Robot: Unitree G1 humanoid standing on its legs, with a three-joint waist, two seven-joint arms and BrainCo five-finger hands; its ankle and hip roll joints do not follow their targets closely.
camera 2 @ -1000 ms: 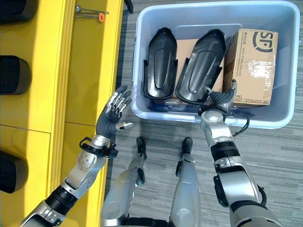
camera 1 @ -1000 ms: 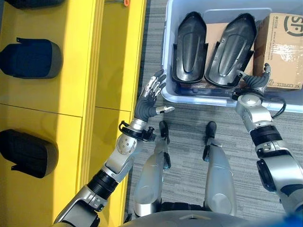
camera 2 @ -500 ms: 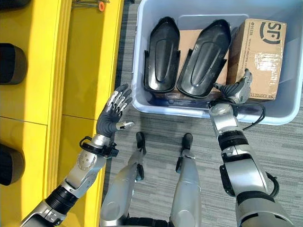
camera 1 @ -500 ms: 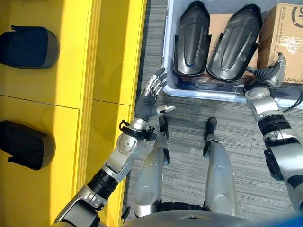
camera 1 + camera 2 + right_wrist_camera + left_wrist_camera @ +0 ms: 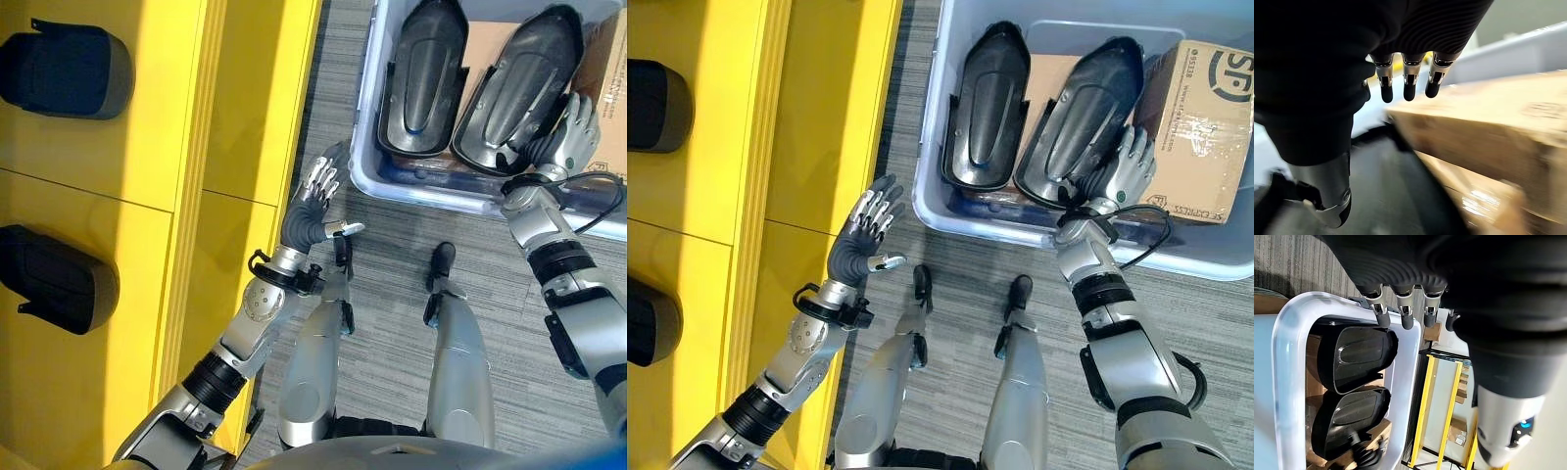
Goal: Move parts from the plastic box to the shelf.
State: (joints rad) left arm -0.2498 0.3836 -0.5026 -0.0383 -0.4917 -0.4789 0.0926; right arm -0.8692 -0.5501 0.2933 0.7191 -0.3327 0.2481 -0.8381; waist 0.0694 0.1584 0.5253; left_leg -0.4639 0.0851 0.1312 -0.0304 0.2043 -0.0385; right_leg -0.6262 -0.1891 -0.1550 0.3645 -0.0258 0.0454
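My right hand has its fingers spread over the near end of one black part in the plastic box. My left hand hangs open beside the yellow shelf.

Grey striped carpet floor runs from centre to 6 o'clock. Brown cardboard box sits at 2 o'clock, tape across its top. A flatter piece of brown cardboard lies at 1 o'clock, just beside that box, mostly covered.
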